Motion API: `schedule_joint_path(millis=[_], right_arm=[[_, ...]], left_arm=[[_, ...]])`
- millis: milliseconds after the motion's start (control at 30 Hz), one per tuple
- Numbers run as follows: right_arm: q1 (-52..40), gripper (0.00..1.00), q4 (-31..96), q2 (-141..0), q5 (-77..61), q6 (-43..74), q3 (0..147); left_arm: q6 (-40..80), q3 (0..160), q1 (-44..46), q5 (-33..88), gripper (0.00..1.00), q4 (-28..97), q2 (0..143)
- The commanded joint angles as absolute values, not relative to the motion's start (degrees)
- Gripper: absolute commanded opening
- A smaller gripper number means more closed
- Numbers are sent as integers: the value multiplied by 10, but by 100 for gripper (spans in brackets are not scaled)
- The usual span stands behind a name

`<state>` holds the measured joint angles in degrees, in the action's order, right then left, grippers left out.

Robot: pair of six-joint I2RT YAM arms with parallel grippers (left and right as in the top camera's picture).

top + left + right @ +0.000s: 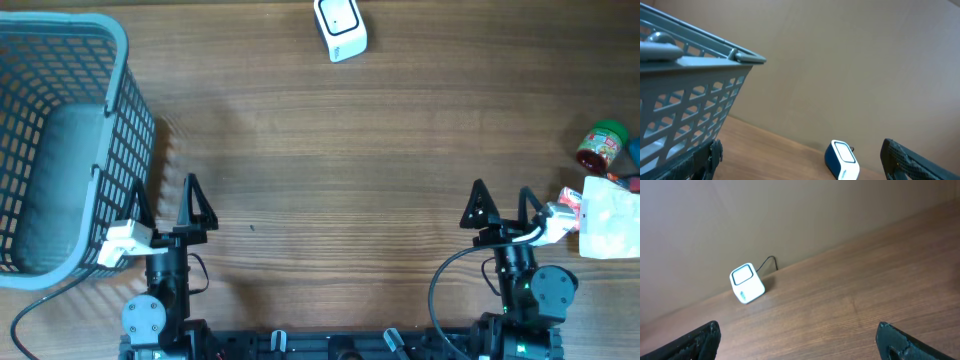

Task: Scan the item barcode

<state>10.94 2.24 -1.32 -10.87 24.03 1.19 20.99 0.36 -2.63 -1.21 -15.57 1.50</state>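
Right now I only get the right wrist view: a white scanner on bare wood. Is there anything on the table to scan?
Observer: Yes. The overhead view shows a red and green container and a white packet at the table's right edge, beside the right arm.
Operator: Anything on the left side?
Observer: A grey-blue mesh basket sits in the far left corner of the table.
Operator: And the left jaws?
Observer: The left jaws stand open and hold nothing, close beside the basket's wall.
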Motion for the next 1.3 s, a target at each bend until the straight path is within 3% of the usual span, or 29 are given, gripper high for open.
schedule_joint_path(millis=[0,233,1267], right_arm=[[109,100,17,-22,-81,271,14],[109,100,17,-23,-81,271,14],[109,100,16,-2,-81,271,14]], left_arm=[[197,4,-25,-20,100,-133,11],[197,4,-25,-17,100,41,13],[197,4,-23,-15,100,41,3]])
